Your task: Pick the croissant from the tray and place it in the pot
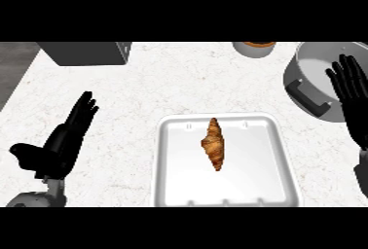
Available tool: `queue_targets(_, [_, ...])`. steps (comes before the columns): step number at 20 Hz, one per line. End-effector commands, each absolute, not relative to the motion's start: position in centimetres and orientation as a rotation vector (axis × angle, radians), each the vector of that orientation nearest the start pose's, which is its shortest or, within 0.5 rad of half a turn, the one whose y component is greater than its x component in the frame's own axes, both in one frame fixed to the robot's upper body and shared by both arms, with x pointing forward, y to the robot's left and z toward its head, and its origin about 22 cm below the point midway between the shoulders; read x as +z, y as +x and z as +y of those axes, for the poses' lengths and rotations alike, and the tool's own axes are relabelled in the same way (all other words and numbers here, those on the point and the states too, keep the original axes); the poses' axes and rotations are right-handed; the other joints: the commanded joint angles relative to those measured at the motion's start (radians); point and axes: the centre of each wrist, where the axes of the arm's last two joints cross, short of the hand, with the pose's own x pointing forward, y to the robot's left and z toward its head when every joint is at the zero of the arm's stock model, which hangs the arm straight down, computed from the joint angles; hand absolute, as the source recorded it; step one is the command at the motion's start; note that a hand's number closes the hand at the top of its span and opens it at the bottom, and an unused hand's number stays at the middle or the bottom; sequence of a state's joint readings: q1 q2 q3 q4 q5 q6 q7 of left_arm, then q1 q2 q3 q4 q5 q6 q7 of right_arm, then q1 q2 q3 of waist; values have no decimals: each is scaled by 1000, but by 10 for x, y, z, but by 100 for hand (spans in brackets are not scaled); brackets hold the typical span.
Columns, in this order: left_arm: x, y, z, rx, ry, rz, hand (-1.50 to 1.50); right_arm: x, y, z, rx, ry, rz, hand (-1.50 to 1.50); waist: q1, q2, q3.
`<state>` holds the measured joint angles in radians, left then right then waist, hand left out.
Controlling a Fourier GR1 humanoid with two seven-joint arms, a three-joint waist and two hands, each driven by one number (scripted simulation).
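Note:
A golden-brown croissant (213,143) lies lengthwise in the middle of a white tray (173,185) at the lower centre of the counter. A grey pot (305,68) stands at the upper right, partly cut off by the view's edge. My right hand (354,95) is open with straight fingers pointing up, in front of the pot's right side and to the right of the tray. My left hand (66,138) rests open at the lower left, fingers up, well left of the tray. Neither hand touches the croissant.
A dark grey box-shaped appliance (86,52) stands at the upper left. A small round container with an orange-brown top (256,47) sits at the top edge, left of the pot. The counter's left edge runs diagonally at the far left.

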<state>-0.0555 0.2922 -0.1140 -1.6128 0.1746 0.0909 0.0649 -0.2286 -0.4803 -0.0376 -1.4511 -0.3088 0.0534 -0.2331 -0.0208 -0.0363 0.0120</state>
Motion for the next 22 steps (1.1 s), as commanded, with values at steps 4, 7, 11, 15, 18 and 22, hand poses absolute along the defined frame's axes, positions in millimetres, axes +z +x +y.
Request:
queue_targets(4, [35,237,314,-143,334,-1496,0,22,252,-317,-33,-450,-1591,150,1,26,-15])
queue_targets(7, [25,232,325,-127,404,-1439,0,40,235,-389,344,-920,-1513,150,-26,47,-56])
queue_targets(11, [19,222,337,-120,466,-1379,0,16,219,-350,258,-1194,-1652,-150,-23,23,-24])
queue_targets(15, [13,220,343,-113,460,-1364,0,-16,183,-272,195,-1189,-1718,-150,-28,25,-22])
queue_targets(18, [17,223,344,-133,461,-1369,0,-28,156,-244,247,-1205,-1627,-150,-17,32,-22])
queue_targets(22, [16,225,333,-145,450,-1378,0,-18,167,-224,339,-1179,-1494,-150,16,40,-25])
